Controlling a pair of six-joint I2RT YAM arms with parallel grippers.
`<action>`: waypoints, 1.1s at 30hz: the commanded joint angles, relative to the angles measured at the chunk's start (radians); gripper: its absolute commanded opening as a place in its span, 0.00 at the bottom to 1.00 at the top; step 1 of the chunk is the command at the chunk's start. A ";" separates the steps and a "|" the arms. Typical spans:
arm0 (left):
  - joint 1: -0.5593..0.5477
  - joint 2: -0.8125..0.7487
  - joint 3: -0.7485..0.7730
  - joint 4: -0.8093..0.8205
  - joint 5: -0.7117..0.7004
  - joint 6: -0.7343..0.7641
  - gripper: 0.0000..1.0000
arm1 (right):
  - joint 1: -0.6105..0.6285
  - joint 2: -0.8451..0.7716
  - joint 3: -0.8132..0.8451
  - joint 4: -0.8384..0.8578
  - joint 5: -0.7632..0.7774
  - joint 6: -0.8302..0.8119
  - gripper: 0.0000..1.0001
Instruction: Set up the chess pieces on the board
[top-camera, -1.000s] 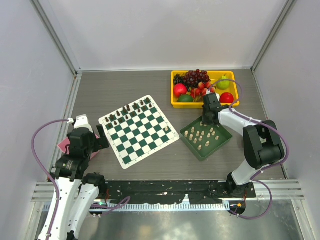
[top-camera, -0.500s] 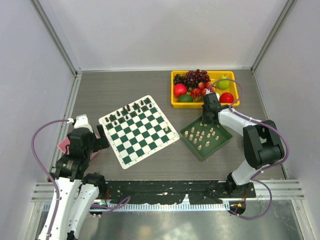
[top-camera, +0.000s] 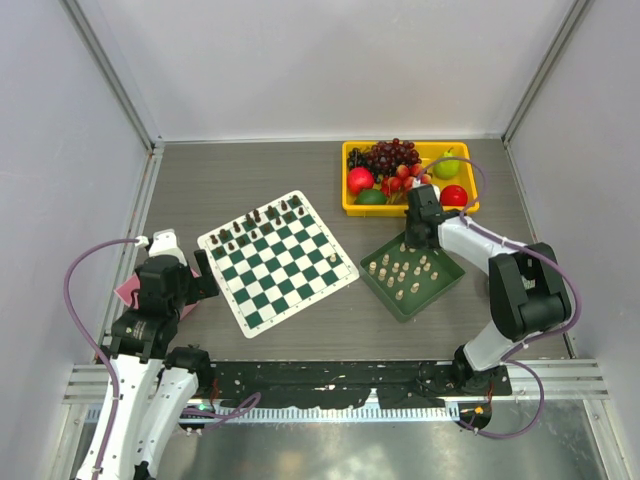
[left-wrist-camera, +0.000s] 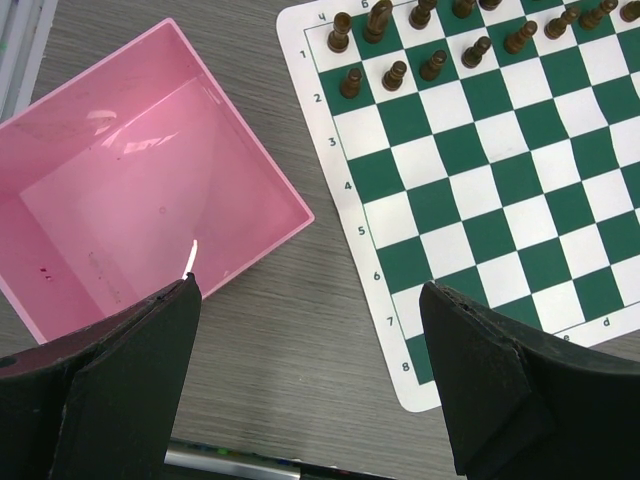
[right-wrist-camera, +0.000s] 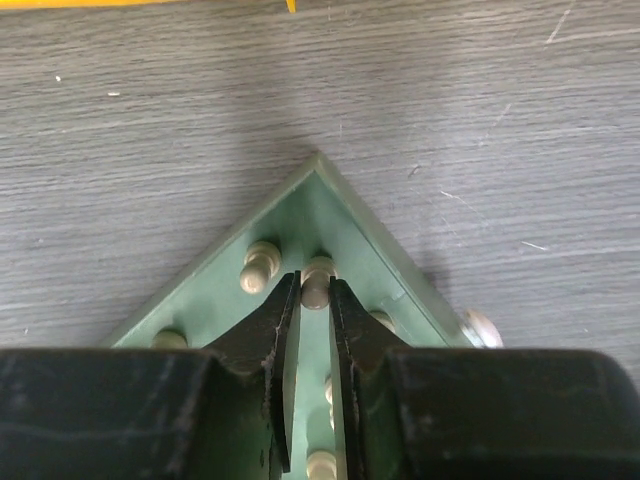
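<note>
The checkered board (top-camera: 277, 262) lies left of centre, and it also shows in the left wrist view (left-wrist-camera: 520, 180). Dark pieces (top-camera: 255, 222) fill its far rows, and one cream piece (top-camera: 333, 259) stands near its right edge. Several cream chess pieces (top-camera: 405, 272) lie in the plain green tray (top-camera: 425, 297). My right gripper (top-camera: 408, 240) is down in the tray's far corner. In the right wrist view it (right-wrist-camera: 315, 290) is shut on a cream piece (right-wrist-camera: 317, 270), which is low in the tray (right-wrist-camera: 350, 225). My left gripper (left-wrist-camera: 310, 370) is open and empty, well above the table beside the board's near left corner.
A pink empty box (left-wrist-camera: 130, 220) sits left of the board under my left arm. A yellow basket (top-camera: 380, 210) of fruit stands just behind the green tray. One cream piece (right-wrist-camera: 482, 327) lies on the table outside the tray's edge.
</note>
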 joint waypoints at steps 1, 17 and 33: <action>0.006 -0.005 0.026 0.048 0.014 0.006 0.99 | -0.001 -0.133 0.042 -0.035 0.025 -0.019 0.12; 0.006 -0.011 0.026 0.048 0.017 0.006 0.99 | 0.394 -0.261 0.079 0.030 -0.055 0.144 0.12; 0.006 -0.014 0.024 0.047 0.017 0.006 0.99 | 0.583 0.034 0.158 0.173 -0.041 0.176 0.11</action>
